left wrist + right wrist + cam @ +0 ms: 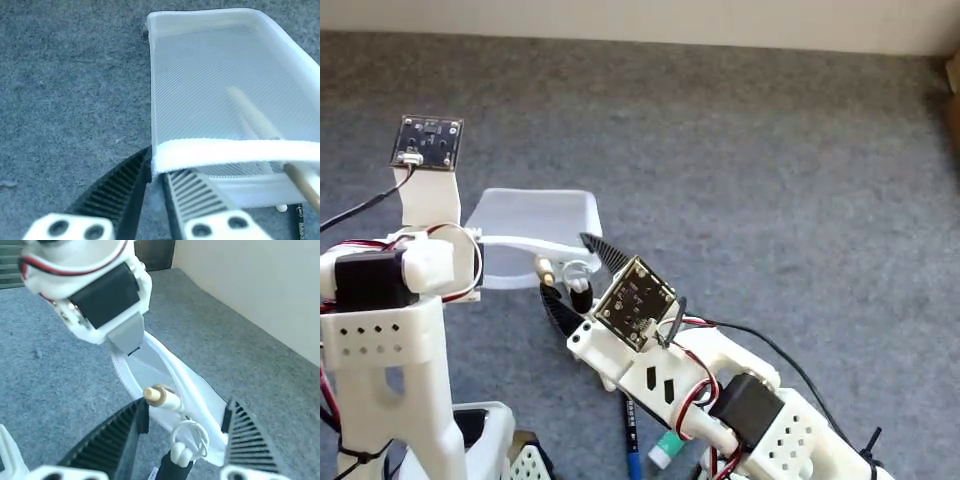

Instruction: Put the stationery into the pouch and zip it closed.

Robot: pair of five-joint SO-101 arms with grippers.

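Translucent white mesh pouch (535, 222) held above grey felt-covered table (770, 180), its rim pinched in left claw (156, 167), jaws clamped together on it. Cream-tipped pen (161, 396) juts from pouch mouth, with black loop-topped item (175, 462) just beside. Right claw (185, 415) spread wide around both. Blue pen (633, 440) and teal-capped item (665, 452) lie under right arm.

The pouch (535, 225), a translucent white mesh bag, sits left of centre in the high view, its mouth open toward the lower right. A cream pen (548, 268) with a tan end lies partly inside it, and a black pen (580, 298) with a white loop is just at the mouth. A blue pen (632, 440) and a teal-and-white item (665, 452) lie on the bench (800, 180) at the bottom edge.
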